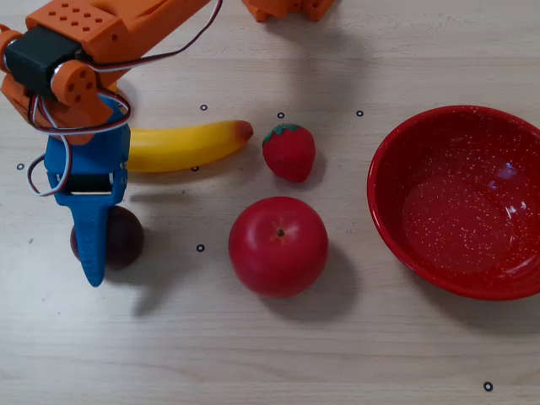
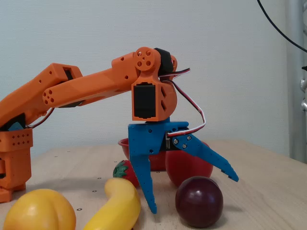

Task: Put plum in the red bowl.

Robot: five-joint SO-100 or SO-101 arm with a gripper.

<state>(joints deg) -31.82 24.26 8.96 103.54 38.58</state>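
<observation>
The plum [image 1: 124, 239] is a small dark maroon fruit lying on the wooden table at the left of the overhead view, partly covered by my gripper. In the fixed view the plum [image 2: 199, 207] sits on the table in front. My blue gripper [image 1: 91, 245] is open and points down over the plum; in the fixed view the gripper [image 2: 194, 194] has one finger [image 2: 146, 187] reaching down to the left of the plum and the other [image 2: 218, 163] spread out above it. Neither touches it. The red speckled bowl [image 1: 396, 169] stands empty at the right, and shows behind the arm in the fixed view [image 2: 124, 145].
A red apple [image 1: 278, 246] lies between plum and bowl. A strawberry [image 1: 288, 152] and a banana [image 1: 186, 145] lie behind it. A yellow round fruit [image 2: 38, 213] shows at the near left in the fixed view. The orange arm [image 2: 86, 88] reaches in from the left.
</observation>
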